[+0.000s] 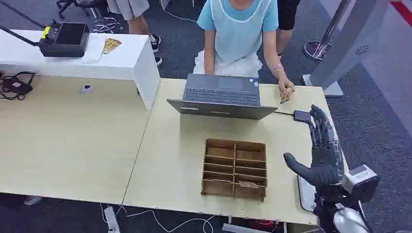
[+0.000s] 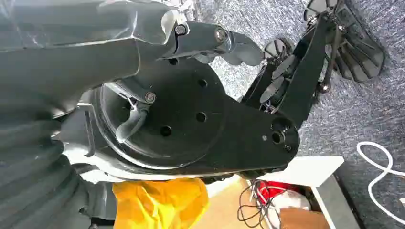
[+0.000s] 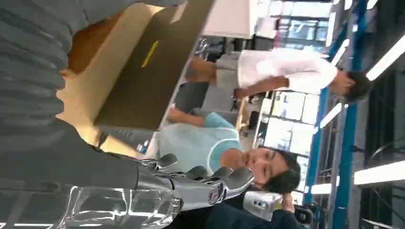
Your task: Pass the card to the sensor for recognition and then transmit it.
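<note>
Right hand (image 1: 318, 155) is up over the desk's right edge, about 4 o'clock in the head view, fingers spread and stretched forward, thumb out to the side, holding nothing. No card in it as far as I can see.

The card (image 1: 285, 96) looks to be with the person (image 1: 238, 29) across the desk, pinched in their hand at about 1 o'clock, just right of the laptop (image 1: 221, 96). So my read is the handover step: the card is either waiting to be taken or has just been given, and I can't say which from this. If it's the former, the next move calls for reaching further forward and closing the fingers on a thin, flat thing, which slips easily.

Just beyond the fingertips sits a small dark box (image 1: 302, 116) on a cable, possibly the sensor. Nearer, at 6 o'clock, is the wooden tray (image 1: 235, 168) with dividers, something flat lying in one near slot.

The right wrist view adds the fingers (image 3: 224, 179) from the side, straight and bare, with the laptop's back (image 3: 143, 81) behind. The left wrist view looks down at carpet (image 2: 353, 119) and a white cable (image 2: 382, 176); I can't tell how the left hand is set.
</note>
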Controlling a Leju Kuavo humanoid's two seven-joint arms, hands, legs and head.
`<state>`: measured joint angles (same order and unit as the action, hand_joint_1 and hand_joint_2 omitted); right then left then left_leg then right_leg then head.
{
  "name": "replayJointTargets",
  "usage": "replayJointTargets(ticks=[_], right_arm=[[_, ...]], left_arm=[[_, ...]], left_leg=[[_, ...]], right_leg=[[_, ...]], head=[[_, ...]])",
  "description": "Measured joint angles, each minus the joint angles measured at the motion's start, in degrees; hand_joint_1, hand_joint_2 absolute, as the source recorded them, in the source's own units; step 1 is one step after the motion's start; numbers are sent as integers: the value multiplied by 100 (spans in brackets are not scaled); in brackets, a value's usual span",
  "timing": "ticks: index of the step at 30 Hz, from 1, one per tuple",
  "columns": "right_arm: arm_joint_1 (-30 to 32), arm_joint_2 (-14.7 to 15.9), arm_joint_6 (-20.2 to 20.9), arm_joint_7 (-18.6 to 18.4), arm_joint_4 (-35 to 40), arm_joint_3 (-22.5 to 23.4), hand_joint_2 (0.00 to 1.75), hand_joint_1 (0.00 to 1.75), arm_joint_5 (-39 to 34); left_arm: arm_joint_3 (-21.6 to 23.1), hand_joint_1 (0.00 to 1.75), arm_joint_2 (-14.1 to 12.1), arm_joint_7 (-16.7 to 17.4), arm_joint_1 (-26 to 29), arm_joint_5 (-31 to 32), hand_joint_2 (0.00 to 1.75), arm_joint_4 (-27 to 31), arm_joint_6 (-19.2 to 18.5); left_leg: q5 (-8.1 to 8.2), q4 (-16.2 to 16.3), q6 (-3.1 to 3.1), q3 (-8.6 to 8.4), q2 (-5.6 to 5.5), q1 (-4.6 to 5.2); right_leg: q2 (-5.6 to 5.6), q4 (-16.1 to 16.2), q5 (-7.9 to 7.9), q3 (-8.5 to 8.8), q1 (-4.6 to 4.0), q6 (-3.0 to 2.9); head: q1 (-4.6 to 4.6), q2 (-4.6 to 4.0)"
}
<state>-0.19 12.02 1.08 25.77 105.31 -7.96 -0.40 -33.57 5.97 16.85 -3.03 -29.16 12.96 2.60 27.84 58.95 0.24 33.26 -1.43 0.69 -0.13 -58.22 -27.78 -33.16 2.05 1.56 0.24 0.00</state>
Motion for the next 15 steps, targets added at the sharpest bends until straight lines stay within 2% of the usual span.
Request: replayJointTargets(ticks=[5, 11, 15], right_arm=[[-305, 2, 741, 85, -31, 243, 175, 0, -1042], [-494, -2, 1871, 354, -87, 474, 175, 0, -1718], [-547, -28, 2351, 385, -116, 614, 175, 0, -1988]], left_arm=[[-2, 0, -2, -7, 11, 0, 175, 0, -50], [0, 0, -4, -28, 23, 0, 175, 0, -114], [0, 0, -4, -33, 30, 2, 175, 0, -153]], left_leg=[[0, 0, 0, 0, -2, 0], [0, 0, 0, 1, -3, 0], [0, 0, 0, 1, -3, 0]], right_leg=[[-1, 0, 0, 0, 0, 0], [-1, 0, 0, -1, 0, 0], [-1, 0, 0, -1, 0, 0]], head=[[0, 0], [0, 0], [-2, 0]])
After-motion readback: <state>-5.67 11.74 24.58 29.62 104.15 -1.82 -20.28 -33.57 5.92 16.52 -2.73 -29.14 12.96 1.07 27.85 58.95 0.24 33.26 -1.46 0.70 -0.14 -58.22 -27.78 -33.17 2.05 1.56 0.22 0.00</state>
